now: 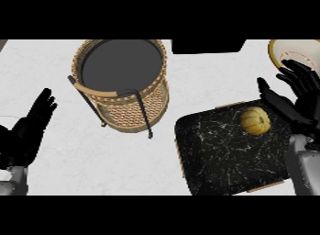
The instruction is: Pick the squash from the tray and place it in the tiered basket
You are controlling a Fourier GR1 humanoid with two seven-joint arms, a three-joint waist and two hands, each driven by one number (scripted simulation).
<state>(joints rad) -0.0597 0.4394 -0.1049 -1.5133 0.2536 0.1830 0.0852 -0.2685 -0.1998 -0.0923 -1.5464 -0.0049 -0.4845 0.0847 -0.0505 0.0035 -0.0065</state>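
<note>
Stretching across the whole view is a white worktop (122,160), and it carries everything else. On its right side lies the tray (223,156), which is black with thin white marks like marble and has a light rim peeking out at its edges. It sits a bit turned on the worktop.

Next in size is the tiered basket (122,82), standing up and to the left of the tray. It is woven, tan in colour, and has a dark grey round inside. Thin black bars run down its side. The basket and the tray are near each other but apart.

The right hand (303,103) is at the right edge, beside the tray's top right corner. Its fingers are spread and nearly straight, so it is open and holds nothing. It is close to the squash but not touching it.

The left hand (25,131) shows at the left edge, fingers up, open and resting.

At the top right corner a plate (284,53) with a yellow rim pokes out from behind the right hand.

The squash (254,120) is small, round, and yellow, with ridges. It rests on the tray, near the tray's top right corner
</note>
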